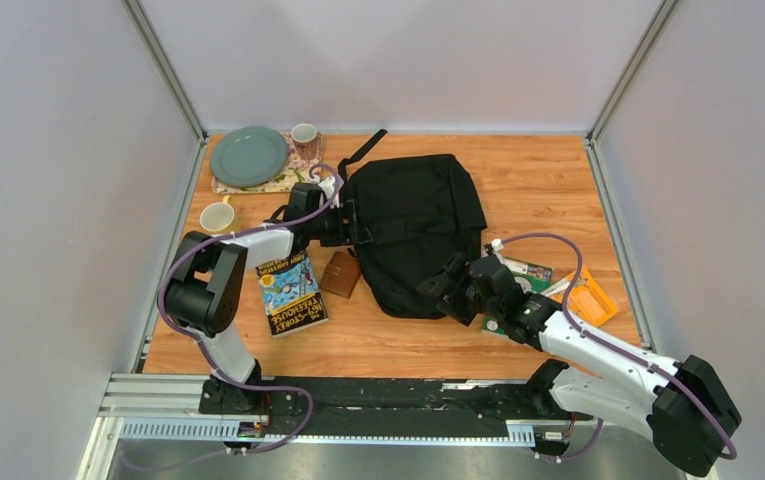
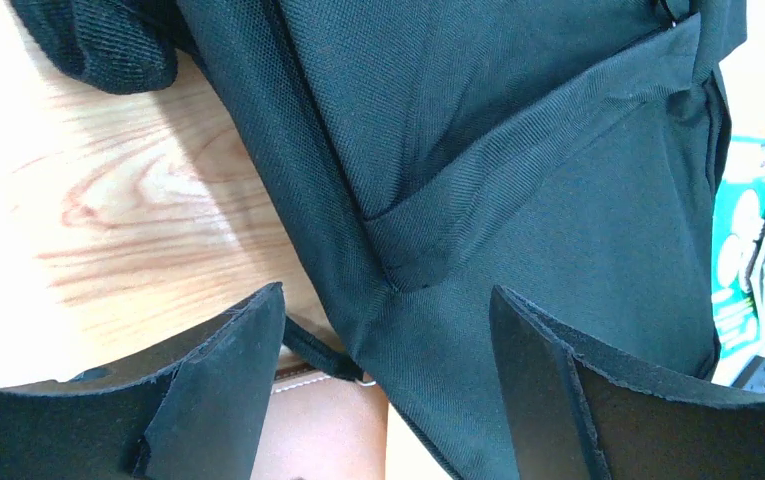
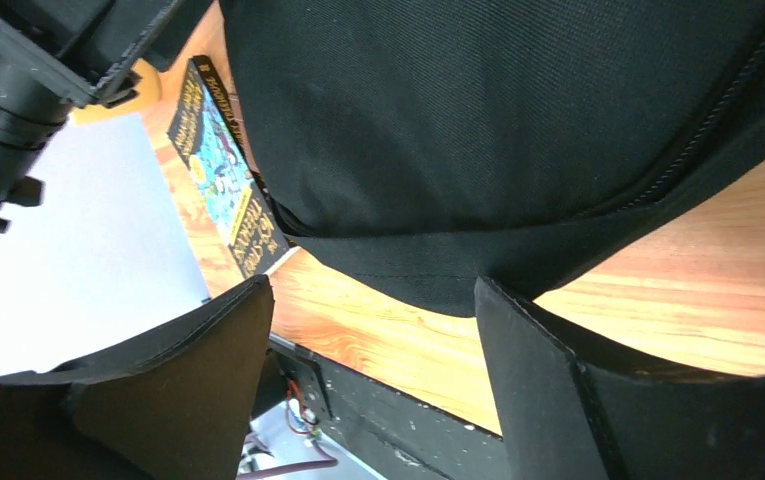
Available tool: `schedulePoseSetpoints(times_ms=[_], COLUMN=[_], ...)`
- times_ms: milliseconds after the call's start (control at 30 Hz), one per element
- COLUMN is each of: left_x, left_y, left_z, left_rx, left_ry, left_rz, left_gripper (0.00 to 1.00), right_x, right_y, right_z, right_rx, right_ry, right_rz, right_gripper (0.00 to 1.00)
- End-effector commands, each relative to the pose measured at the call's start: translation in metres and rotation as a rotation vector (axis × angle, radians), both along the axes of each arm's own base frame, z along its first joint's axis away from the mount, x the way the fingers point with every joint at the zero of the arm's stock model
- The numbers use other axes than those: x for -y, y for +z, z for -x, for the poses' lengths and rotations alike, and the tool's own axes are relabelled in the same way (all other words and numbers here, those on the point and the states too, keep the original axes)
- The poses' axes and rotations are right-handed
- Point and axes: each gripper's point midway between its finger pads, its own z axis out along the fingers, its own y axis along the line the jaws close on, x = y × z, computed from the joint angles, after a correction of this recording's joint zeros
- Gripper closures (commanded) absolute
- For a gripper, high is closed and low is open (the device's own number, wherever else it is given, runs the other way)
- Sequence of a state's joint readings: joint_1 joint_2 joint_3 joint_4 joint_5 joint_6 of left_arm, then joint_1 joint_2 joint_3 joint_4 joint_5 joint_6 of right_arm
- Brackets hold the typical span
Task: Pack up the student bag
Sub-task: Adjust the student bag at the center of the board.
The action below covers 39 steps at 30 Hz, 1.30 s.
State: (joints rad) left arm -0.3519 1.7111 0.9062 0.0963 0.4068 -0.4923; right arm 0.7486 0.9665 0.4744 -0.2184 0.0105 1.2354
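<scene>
Student bag (image 1: 413, 225): black woven fabric, lying flat mid-tabletop (image 1: 538, 180), strap trailing toward the far edge. Left gripper (image 2: 386, 295) jaws apart at its left side. Right gripper (image 3: 370, 285) jaws apart at the near-right hem, nothing clamped.

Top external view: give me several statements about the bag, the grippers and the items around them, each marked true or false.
1. The student bag lies flat on the table, between the two grippers. True.
2. The book lies on the right arm's side of the bag. False: it lies on the left arm's side, close to that arm.
3. The left gripper is open at the bag's edge. True.
4. The right gripper is shut on the bag's fabric. False: its jaws stand open and hold nothing.
5. The plate rests on the book. False: it rests on a mat in the far left corner.
</scene>
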Motion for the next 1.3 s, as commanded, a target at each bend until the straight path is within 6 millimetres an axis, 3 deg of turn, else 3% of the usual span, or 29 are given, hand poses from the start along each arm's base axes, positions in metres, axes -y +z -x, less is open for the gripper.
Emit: schedulePoseSetpoints(times_ms=[0,67,167,233,333,367,433,467,567,633,667,733,767,900,1000,1100,1133,1267], left_x=[0.012,0.012,0.014,0.013,0.014,0.014,0.016,0.016,0.017,0.018,0.018,0.018,0.018,0.021,0.023,0.019,0.018,0.020], left_y=[0.005,-0.002,-0.008,-0.010,-0.011,-0.013,-0.013,-0.013,-0.010,-0.007,-0.006,-0.003,-0.001,0.011,0.022,0.028,0.030,0.041], left_z=[-0.013,-0.011,-0.008,-0.008,-0.010,-0.011,-0.010,-0.011,-0.009,-0.009,-0.008,-0.008,-0.007,-0.003,0.005,0.011,0.013,0.023], left_rx=[0.015,-0.001,-0.018,-0.018,-0.020,-0.027,-0.037,-0.036,-0.035,-0.028,-0.028,-0.026,-0.025,-0.024,-0.013,-0.007,-0.001,0.017], left_ry=[-0.033,-0.038,-0.051,-0.052,-0.052,-0.051,-0.060,-0.059,-0.065,-0.064,-0.065,-0.065,-0.068,-0.070,-0.087,-0.087,-0.086,-0.101], left_rz=[0.059,0.060,0.064,0.058,0.063,0.062,0.064,0.066,0.080,0.088,0.088,0.088,0.092,0.124,0.153,0.142,0.142,0.156], left_gripper=[0.17,0.17,0.17,0.20,0.30,0.38,0.42,0.51,0.61,0.62,0.68,0.71,0.81,0.89,0.94,0.98,0.98,1.00], right_x=[-0.015,-0.022,-0.037,-0.033,-0.029,-0.025,-0.020,-0.019,-0.016,-0.020,-0.028,-0.036,-0.041,-0.055,-0.052,-0.042,-0.035,0.004], right_y=[0.021,0.017,0.031,0.036,0.039,0.039,0.034,0.031,0.017,0.010,0.019,0.008,0.008,0.001,-0.011,-0.006,0.000,0.026], right_z=[-0.010,-0.007,0.008,0.008,0.017,0.023,0.025,0.027,0.024,0.020,0.016,0.015,0.012,-0.007,-0.027,-0.053,-0.064,-0.095], right_rx=[-0.011,-0.067,-0.118,-0.099,-0.115,-0.124,-0.134,-0.152,-0.178,-0.193,-0.179,-0.224,-0.224,-0.207,-0.175,-0.121,-0.087,0.029], right_ry=[-0.094,-0.092,-0.004,-0.033,-0.038,-0.040,-0.069,-0.080,-0.131,-0.138,-0.123,-0.107,-0.095,-0.109,-0.125,-0.138,-0.166,-0.246], right_rz=[-0.183,-0.215,-0.268,-0.235,-0.257,-0.248,-0.236,-0.244,-0.248,-0.241,-0.267,-0.238,-0.234,-0.222,-0.147,-0.108,-0.096,-0.048], right_gripper=[0.18,0.18,0.18,0.17,0.17,0.17,0.17,0.17,0.17,0.17,0.17,0.17,0.17,0.21,0.31,0.52,0.65,0.95])
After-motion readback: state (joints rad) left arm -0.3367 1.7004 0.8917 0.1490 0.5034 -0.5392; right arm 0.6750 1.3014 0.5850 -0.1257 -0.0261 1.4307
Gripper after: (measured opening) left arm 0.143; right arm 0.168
